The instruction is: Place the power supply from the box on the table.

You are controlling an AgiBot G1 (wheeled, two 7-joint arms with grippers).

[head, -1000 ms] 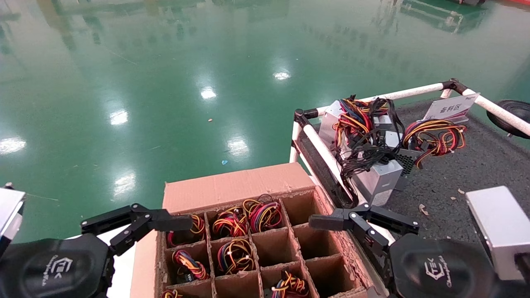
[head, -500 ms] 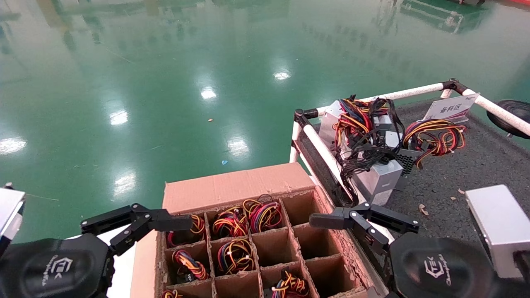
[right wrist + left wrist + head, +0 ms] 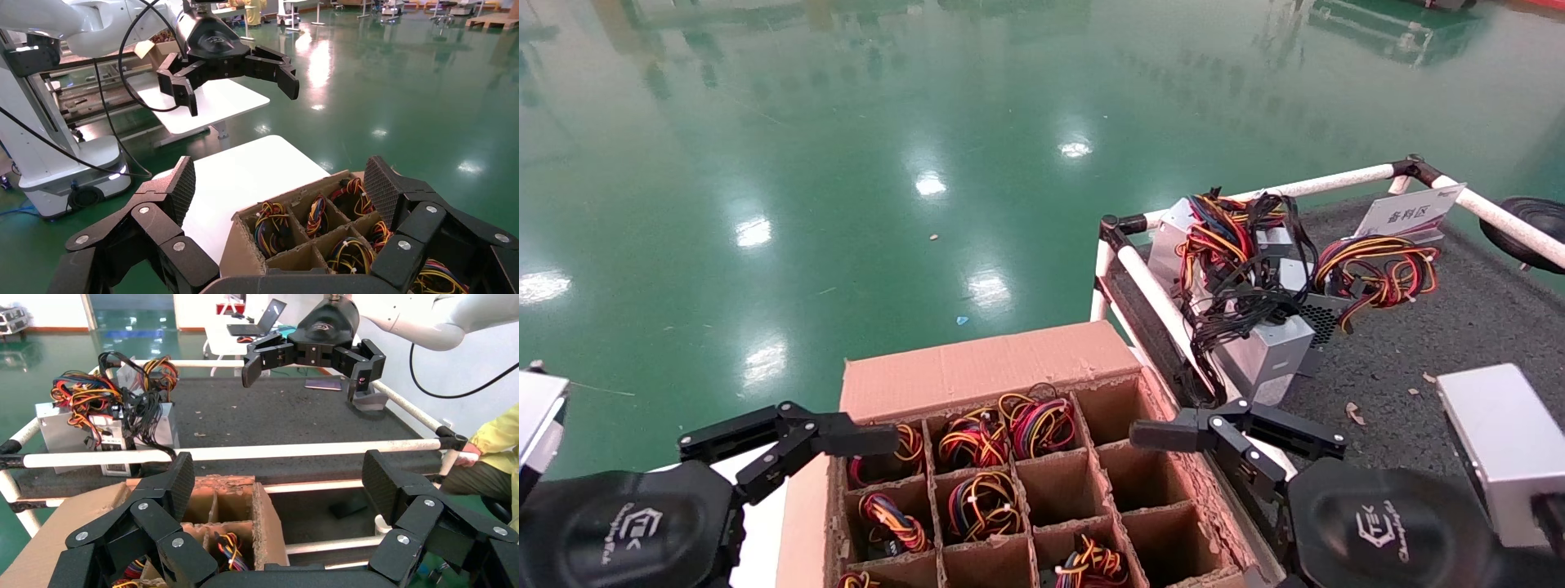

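The box (image 3: 977, 371) is a brown carton with divider cells; several cells hold coloured wire bundles and others stand bare. A silver power supply (image 3: 1267, 351) draped in black cables (image 3: 1230, 318) rests on the dark table (image 3: 1418, 343) near its white rail. My left gripper (image 3: 789, 441) hangs open at the box's left edge, holding nothing. My right gripper (image 3: 1238, 441) is open over the box's right edge beside the rail, also holding nothing. The left wrist view shows the box corner (image 3: 269, 520) between my open fingers (image 3: 180, 478). In the right wrist view the cells (image 3: 306, 220) lie below.
Silver units with red, yellow and orange wires (image 3: 1377, 265) and a white label card (image 3: 1410, 214) sit at the back of the table. A white pipe rail (image 3: 1156, 298) runs between box and table. A white tabletop (image 3: 245, 171) lies left of the box. Green floor is beyond.
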